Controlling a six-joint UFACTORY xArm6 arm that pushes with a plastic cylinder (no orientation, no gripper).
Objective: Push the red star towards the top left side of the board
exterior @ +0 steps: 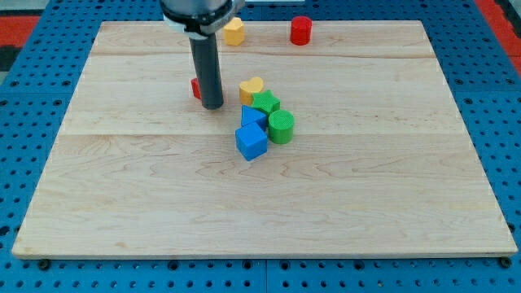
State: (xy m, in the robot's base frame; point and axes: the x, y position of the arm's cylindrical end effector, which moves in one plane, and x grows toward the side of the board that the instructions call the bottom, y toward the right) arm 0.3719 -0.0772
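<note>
red star [195,87], mostly hidden, upper-left of centre

We saw a pale wooden worktop [269,203] filling most of the view, made of long planks whose seams ran from the view's left to the view's right. Its grain was light and even, and soft, diffuse light fell on it with only faint shadows. Around the worktop lay a blue perforated mat [24,106], dotted with rows of dark round holes on every side. At the view's top corners we noticed strips of red [496,10] edging the blue, partly cut off by the frame.
</note>
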